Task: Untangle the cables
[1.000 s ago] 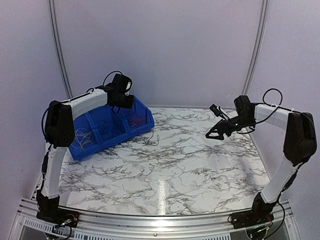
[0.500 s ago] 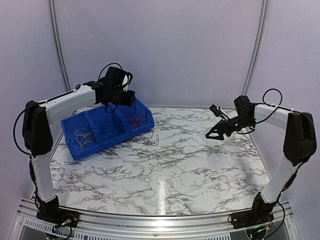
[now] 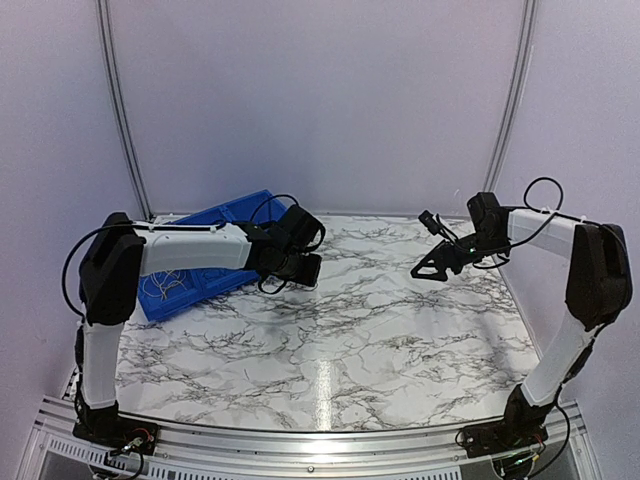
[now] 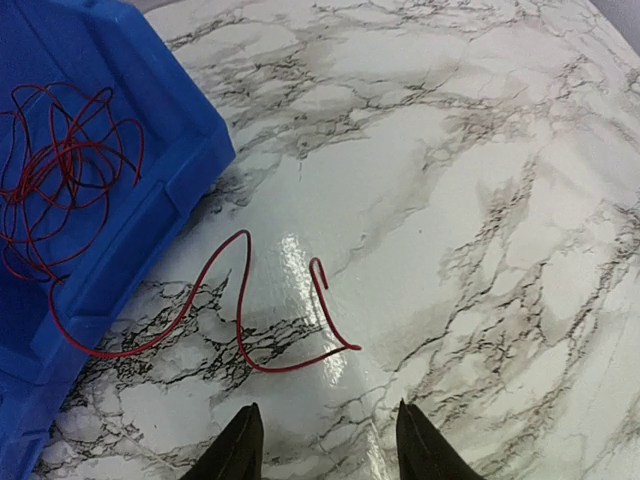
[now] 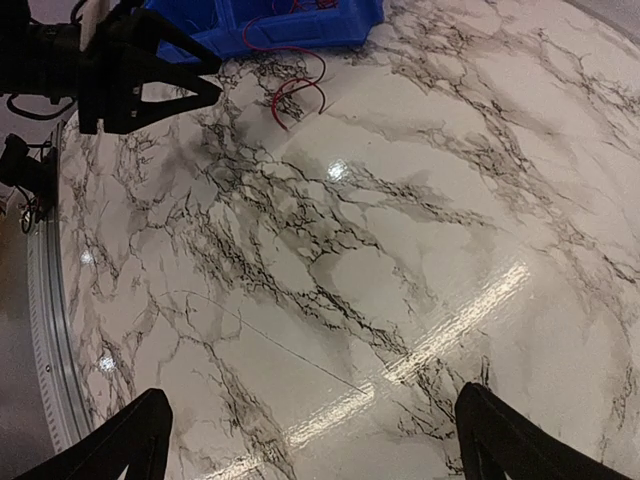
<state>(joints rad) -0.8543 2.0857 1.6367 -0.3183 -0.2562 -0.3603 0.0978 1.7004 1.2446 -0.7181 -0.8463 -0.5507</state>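
One red cable (image 4: 240,300) lying 12 o'clock from left gripper (image 4: 328,420), stretching 9-to-3; jaws half-open, empty. Right gripper (image 3: 432,265) gaping, empty, farther.

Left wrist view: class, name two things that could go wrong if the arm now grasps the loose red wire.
The thin red wire lies flat on the glossy marble table; the left end effector may miss it. Its end reaches the blue plastic bin; pulling might drag the red tangle.
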